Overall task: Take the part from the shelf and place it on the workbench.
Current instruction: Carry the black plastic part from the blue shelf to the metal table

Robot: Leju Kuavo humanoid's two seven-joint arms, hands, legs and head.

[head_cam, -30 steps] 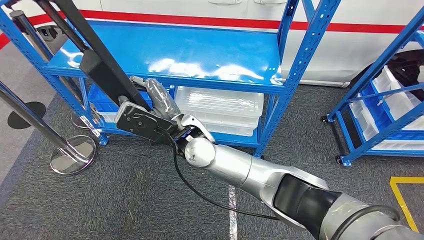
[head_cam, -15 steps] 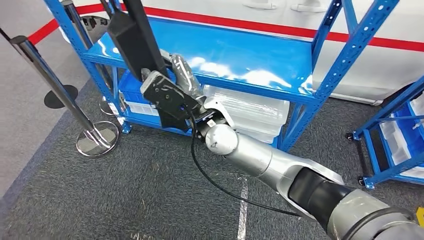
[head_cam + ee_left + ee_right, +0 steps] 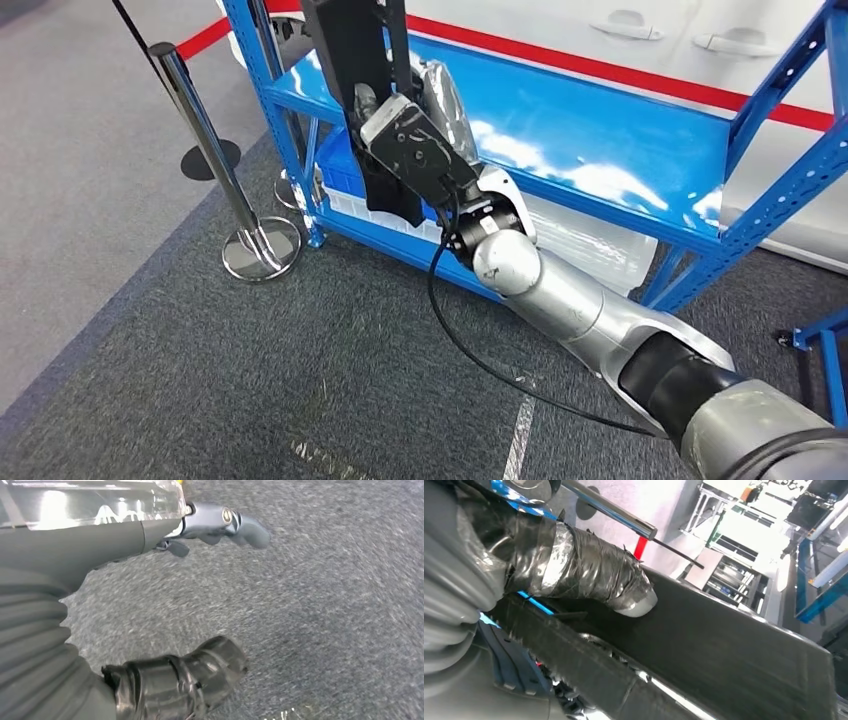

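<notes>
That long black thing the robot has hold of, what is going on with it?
The robot's right hand grips a long black part, holding it up in front of a blue shelf. The shelf's top board looks bare, and clear plastic bins sit on the lower level. No workbench can be seen, so the part is not yet set down. The left hand hangs over the grey carpet, holding nothing.

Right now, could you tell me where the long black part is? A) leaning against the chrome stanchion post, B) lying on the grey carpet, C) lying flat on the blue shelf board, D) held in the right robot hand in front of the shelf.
D: the right robot hand grips the long black part, which rises off the blue shelf; the right wrist view shows the thumb pressed on it.
</notes>
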